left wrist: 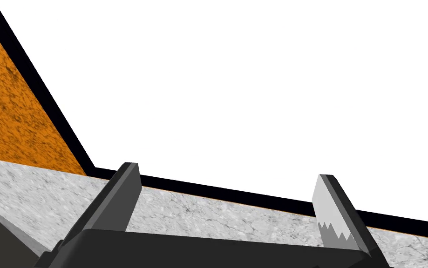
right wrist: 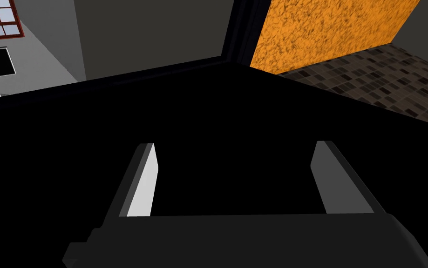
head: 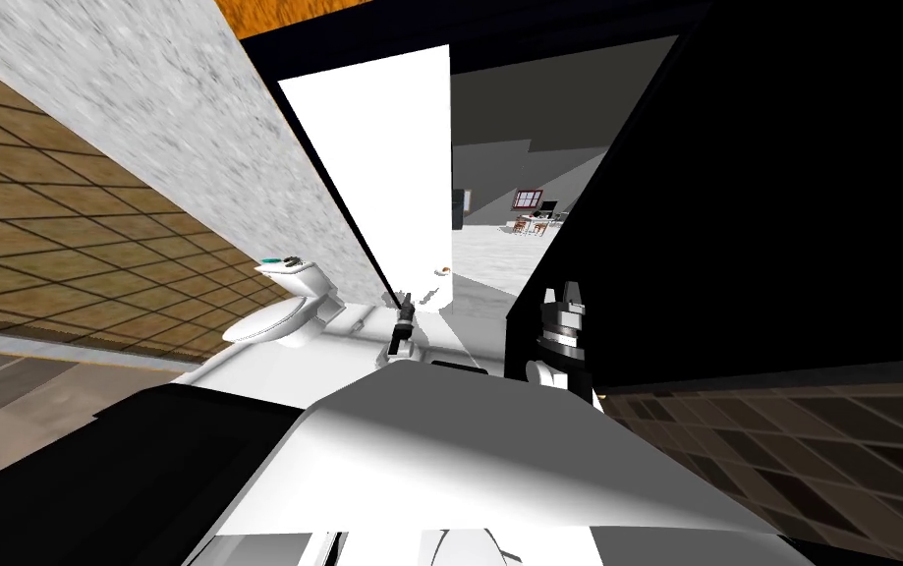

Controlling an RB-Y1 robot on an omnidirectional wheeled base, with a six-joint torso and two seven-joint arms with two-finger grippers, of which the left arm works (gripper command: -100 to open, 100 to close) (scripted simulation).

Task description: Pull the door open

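Far left: white toilet (head: 277, 314) against a speckled grey wall (head: 144, 108). Next along: white door (head: 380, 167), standing well off its frame, doorway open beside it. Just below the door: left arm (head: 401, 336), with left jaws spread wide, gripping nothing, pointed at the flat white door face (left wrist: 254, 83). Through the gap: a grey room with a red-framed window (head: 529, 198) and small furniture. Judged from that, the pull is largely done, with perhaps only a wider swing left. Further right: right arm (head: 562, 329) in front of a black area (head: 783, 197), right jaws likewise apart and empty.

Handle not clearly made out. Only a small pale shape with an orange tip (head: 442, 275) by the door's free edge, too small to name. Door's foot hidden behind the left arm. Cannot tell whether the left jaws touch the door.
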